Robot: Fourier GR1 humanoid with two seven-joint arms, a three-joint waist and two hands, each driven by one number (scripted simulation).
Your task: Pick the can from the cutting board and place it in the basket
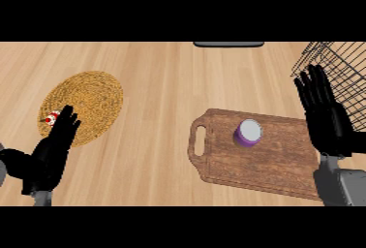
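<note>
One can (249, 133) stood upright on the single cutting board (257, 155), its long axis vertical and its pale round lid facing up, with a purple wall showing below the lid. It sat in the board's upper middle part, to the right of the board's handle slot. The board lay on the wooden surface (164, 87). One wire basket (336, 63) stood beyond the board's far right corner, apart from the can. The right hand (325, 114) hovered over the board's right edge with its fingers straight and released, holding nothing, clear of the can. Left of the board, well apart, lay one round woven mat (89, 104) with a small red-and-white thing (52, 117) on it. The left hand (52, 150) overlapped the mat's lower edge, fingers relaxed and empty.
</note>
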